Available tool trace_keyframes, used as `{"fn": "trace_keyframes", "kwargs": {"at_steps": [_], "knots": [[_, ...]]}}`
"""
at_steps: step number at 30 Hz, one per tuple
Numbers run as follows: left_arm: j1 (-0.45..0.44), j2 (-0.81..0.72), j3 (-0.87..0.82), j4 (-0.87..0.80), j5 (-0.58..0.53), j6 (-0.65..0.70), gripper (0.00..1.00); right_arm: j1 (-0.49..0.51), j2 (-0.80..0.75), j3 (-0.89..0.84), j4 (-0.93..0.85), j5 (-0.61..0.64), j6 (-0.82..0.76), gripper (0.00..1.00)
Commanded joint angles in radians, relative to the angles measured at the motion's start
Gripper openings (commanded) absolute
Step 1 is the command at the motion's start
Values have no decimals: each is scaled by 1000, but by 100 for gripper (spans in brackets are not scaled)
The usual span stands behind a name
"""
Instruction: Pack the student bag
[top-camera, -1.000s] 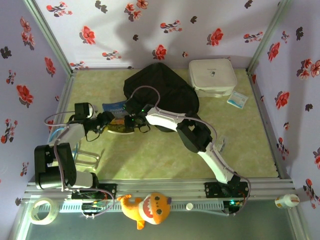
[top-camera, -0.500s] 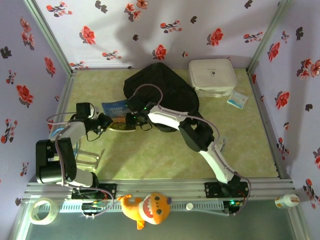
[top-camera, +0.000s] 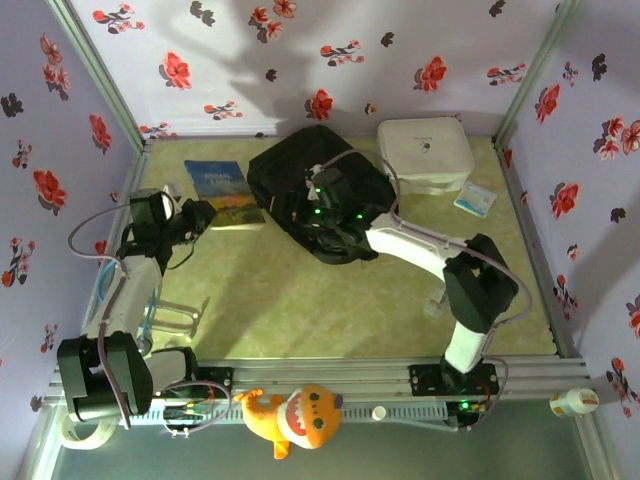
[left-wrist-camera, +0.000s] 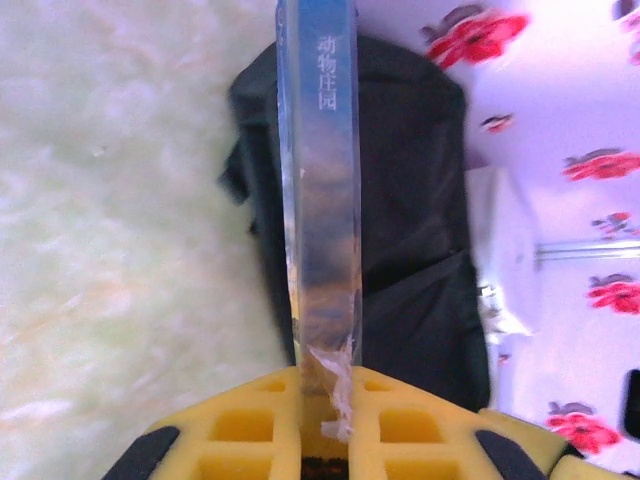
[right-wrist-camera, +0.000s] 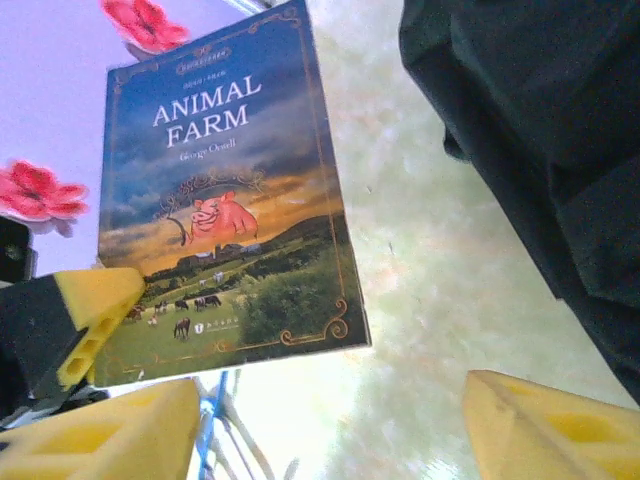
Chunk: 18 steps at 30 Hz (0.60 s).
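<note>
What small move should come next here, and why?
Probably the right gripper, which is open beside the student bag, should close on the bag's near edge and lift it. The left gripper is shut on the book, off to the bag's left. The bag lies flat with no opening that I can see, so the book has no way in yet.

Pale green table (top-camera: 300, 310) with student bag (top-camera: 290, 165), white zip case (top-camera: 425, 150), small packet (top-camera: 474, 200).
</note>
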<state>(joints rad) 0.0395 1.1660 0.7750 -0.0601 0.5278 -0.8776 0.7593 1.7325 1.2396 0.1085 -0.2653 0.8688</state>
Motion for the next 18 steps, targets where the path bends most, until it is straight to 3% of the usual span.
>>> {"fn": "trace_keyframes", "kwargs": {"at_steps": [1, 8, 14, 18], "knots": [[-52, 4, 6, 338, 48, -197, 0, -48, -61, -100, 220, -80, 130, 77], [-216, 127, -3, 686, -39, -409, 0, -100, -146, -240, 417, -71, 318, 86], [-347, 158, 28, 706, -184, -394, 0, -98, -150, -345, 580, 60, 504, 88], [-403, 161, 34, 704, -247, -386, 0, -90, -111, -346, 708, 67, 567, 88]]}}
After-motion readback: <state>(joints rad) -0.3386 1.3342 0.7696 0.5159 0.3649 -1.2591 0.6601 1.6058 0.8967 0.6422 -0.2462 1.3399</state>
